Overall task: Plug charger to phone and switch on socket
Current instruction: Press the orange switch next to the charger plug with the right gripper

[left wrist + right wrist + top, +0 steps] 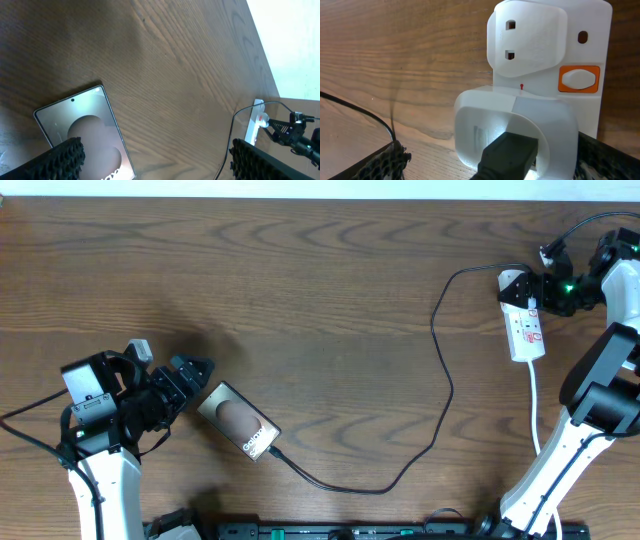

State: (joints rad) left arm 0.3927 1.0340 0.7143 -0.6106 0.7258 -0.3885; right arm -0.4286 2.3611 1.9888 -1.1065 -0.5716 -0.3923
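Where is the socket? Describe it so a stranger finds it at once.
On the wooden table, look to the far right. The socket is the white strip lying there, with the charger's white plug head at its far end. Unlike the thin black cable, it is blocky, bears red marks and trails a thick white cord.

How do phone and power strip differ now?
The phone is silver-grey and shiny; the power strip is white with red marks. The phone lies diagonally at the left; the power strip lies almost square to the table, far right. Both lie flat on it, the black cable running between them.
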